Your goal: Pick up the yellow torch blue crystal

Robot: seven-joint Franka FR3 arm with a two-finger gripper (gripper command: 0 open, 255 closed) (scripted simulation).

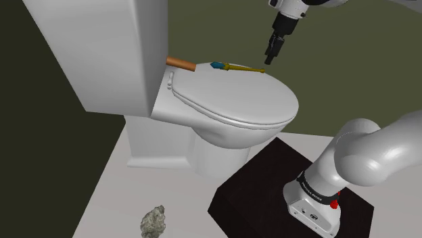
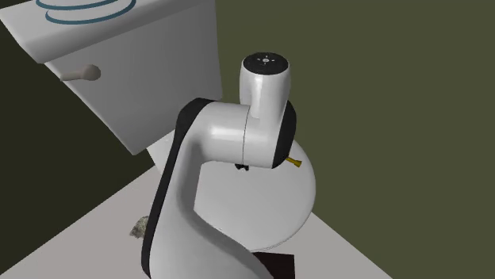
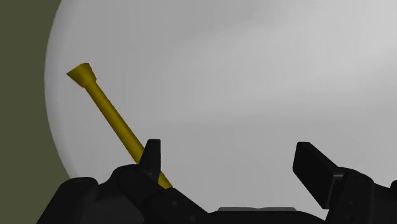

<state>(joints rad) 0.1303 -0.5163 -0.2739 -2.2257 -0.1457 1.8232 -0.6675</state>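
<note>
A thin yellow torch (image 1: 240,67) with a blue crystal head (image 1: 217,65) lies flat on the white toilet lid (image 1: 237,101), near its far edge. My black gripper (image 1: 272,54) hangs above the torch's plain end, clear of it. In the wrist view the yellow shaft (image 3: 111,114) runs slantwise under one fingertip (image 3: 151,156), its flared end (image 3: 81,73) pointing away; the fingers stand wide apart with nothing between them. In the second exterior view a yellow tip (image 2: 294,162) peeks out behind my arm.
The toilet's tall tank (image 1: 95,47) rises at the shoulder view's left, with a brown stick (image 1: 180,63) beside the crystal. A grey rock (image 1: 153,222) lies on the floor. My stand (image 1: 270,196) sits in front of the bowl.
</note>
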